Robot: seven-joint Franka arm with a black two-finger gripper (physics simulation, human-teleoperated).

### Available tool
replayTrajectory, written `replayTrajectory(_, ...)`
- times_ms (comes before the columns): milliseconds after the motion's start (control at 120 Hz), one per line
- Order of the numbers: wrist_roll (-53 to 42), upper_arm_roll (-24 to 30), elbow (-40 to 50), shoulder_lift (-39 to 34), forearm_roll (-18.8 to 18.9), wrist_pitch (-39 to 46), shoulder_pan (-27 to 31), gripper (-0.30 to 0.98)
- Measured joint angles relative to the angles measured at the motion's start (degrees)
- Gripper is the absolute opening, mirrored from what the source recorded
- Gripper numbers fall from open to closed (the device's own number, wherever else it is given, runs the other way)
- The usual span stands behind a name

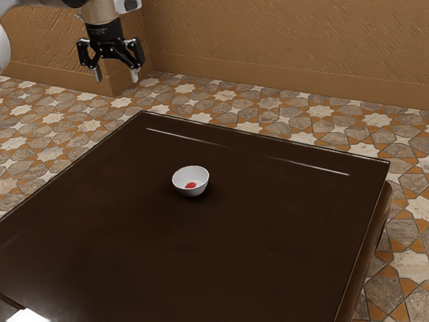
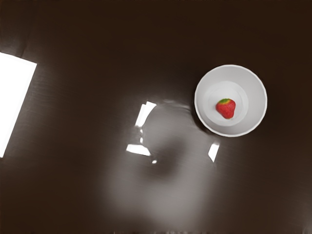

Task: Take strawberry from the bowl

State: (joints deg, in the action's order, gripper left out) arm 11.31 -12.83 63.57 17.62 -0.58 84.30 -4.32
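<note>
Black, at the exterior view's left, my pincer (image 1: 116,76) hangs high, fingers spread well apart, gripping and touching nothing. Lower, toward that view's right, a white bowl (image 1: 195,192) sits upright on the dark table (image 1: 281,215); inside lies the red strawberry (image 2: 226,109), on its side. I judge the reach must go across, then down.

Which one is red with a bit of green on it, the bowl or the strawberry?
The strawberry, the little one lying inside. It's red with a green patch at one end, while the bowl around it is plain whitish.
</note>
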Motion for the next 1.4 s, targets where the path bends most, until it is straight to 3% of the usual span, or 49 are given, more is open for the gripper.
replayTrajectory(167, -0.4, 0.6, -0.3, 0.6, -0.4, 0.2, 0.1, 0.69)
replayTrajectory(308, 2.7, 3.4, 0.3, 11.7, -2.8, 10.3, -0.5, 0.69)
replayTrajectory(550, 5.8, 4.1, 1.8, 22.5, -7.0, 21.2, 0.5, 0.69)
replayTrajectory(967, 4.6, 4.6, 11.8, 20.7, -8.7, 28.8, 0.1, 0.68)
replayTrajectory(1192, 3.3, 5.7, 11.7, 21.0, -8.5, 30.3, 0.0, 0.45)
replayTrajectory(1400, 2.7, 5.9, 11.9, 22.6, -8.5, 30.8, 0.1, 0.36)
